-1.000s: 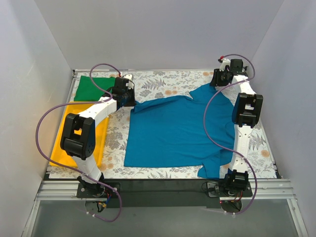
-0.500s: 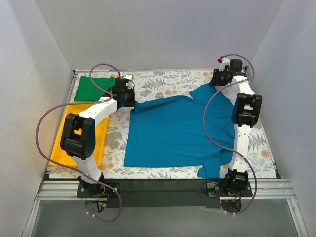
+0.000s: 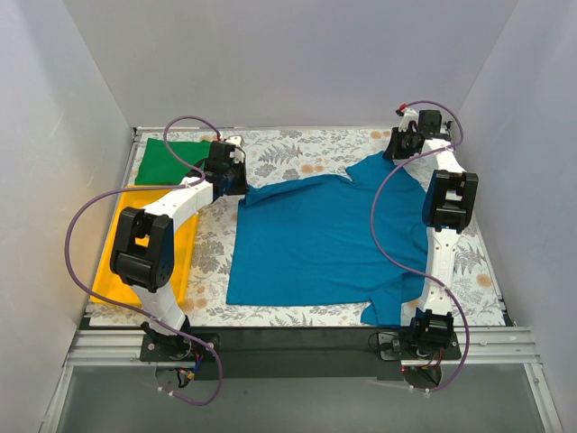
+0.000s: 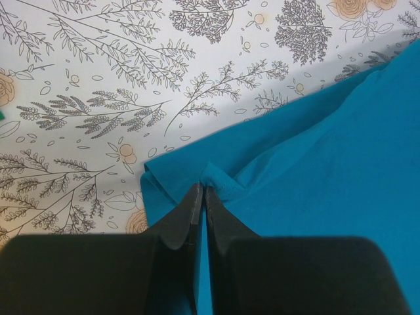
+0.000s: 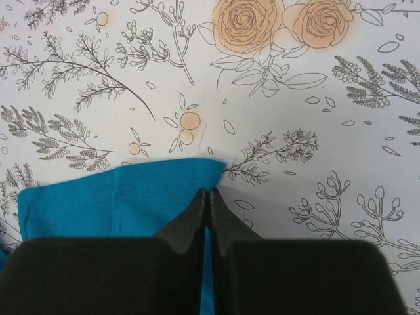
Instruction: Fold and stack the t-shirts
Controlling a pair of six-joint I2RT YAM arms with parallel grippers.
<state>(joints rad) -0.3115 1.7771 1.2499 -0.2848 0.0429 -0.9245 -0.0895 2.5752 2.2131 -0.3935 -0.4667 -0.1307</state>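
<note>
Your left gripper (image 4: 202,188) is pinched shut on a bunched edge of the teal-blue shirt (image 3: 315,234) — your right gripper (image 5: 209,191) is clamped on its sleeve hem near the far right corner of the table (image 3: 288,149). The shirt lies spread over the table's middle; the green shirt (image 3: 167,158) sits at the far left corner.

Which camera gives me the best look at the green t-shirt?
Top external: the green t-shirt lies in plain sight at the table's far left. Left wrist catches only a green sliver at its edge; right wrist shows none.
</note>
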